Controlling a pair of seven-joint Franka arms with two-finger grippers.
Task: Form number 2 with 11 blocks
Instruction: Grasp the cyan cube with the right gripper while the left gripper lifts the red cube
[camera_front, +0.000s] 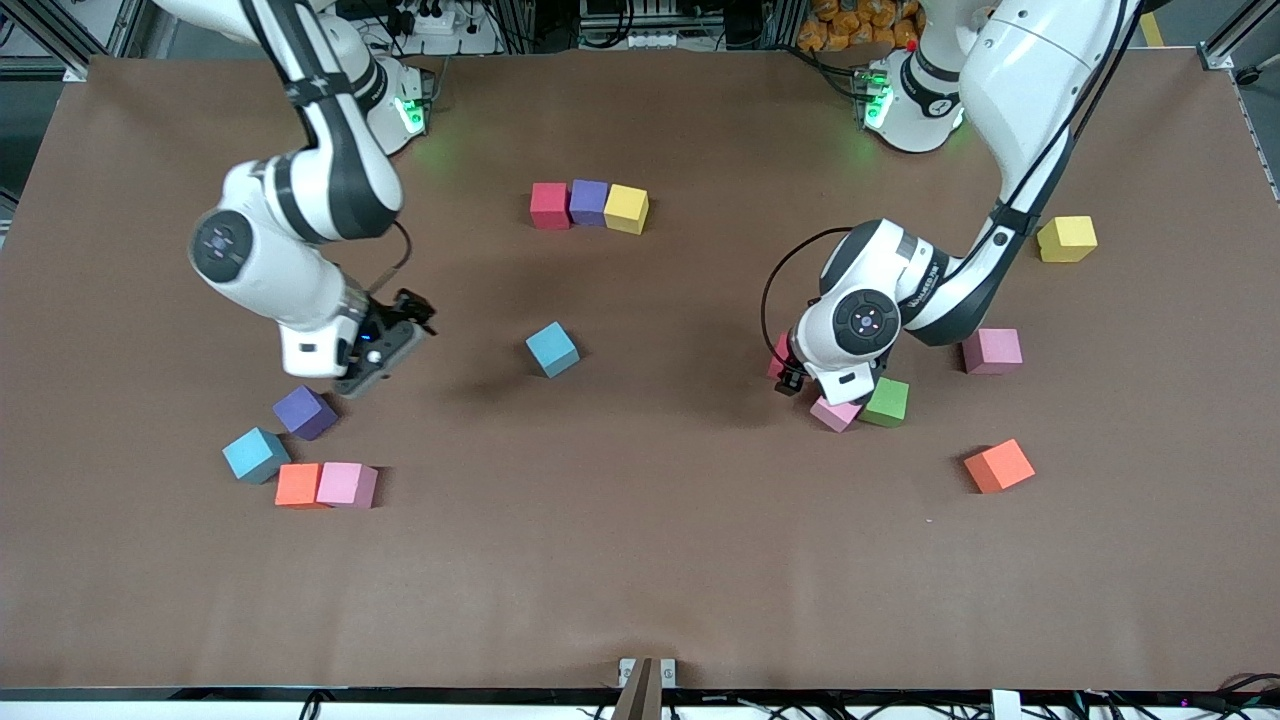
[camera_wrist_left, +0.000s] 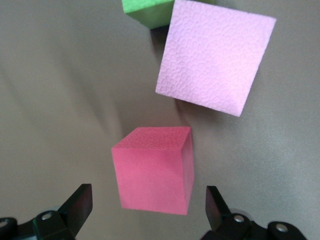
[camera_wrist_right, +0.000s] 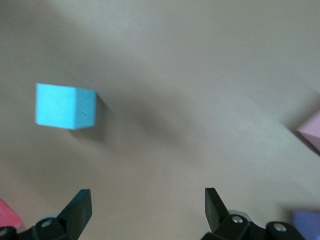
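Blocks, foam cubes, scattered in groups over brown table (camera_front: 640, 560).

Row of three, touching, midway between the arms' bases: red block (camera_front: 550, 205), purple block (camera_front: 589, 202), yellow block (camera_front: 626, 208).

Lone light blue block (camera_front: 552, 349) mid-table, nearer the front camera than that row; seen ahead of the right gripper (camera_wrist_right: 145, 212) in the right wrist view.

Cluster below and beside the right gripper (camera_front: 385, 350), toward the right arm's end: second purple block (camera_front: 304, 412) just under it; second light blue block (camera_front: 255, 455), orange block (camera_front: 299, 485) and pink block (camera_front: 346, 484) nearer the camera, the last two touching.

Cluster at the left gripper (camera_wrist_left: 147, 210): reddish-pink block (camera_wrist_left: 154, 170) directly under it, standing between the spread fingers, untouched; second pink block (camera_wrist_left: 212, 60) tilted just ahead; green block (camera_wrist_left: 145, 11) beside that one.

Outliers toward the left arm's end: third pink block (camera_front: 992, 351), second orange block (camera_front: 999, 466), second yellow block (camera_front: 1066, 239), all well apart from the left gripper.

Right gripper: released, fingers wide, holding nothing, well above bare table.

Left gripper: released, fingers wide, low over the reddish-pink block, mostly hidden by the wrist in the front view.
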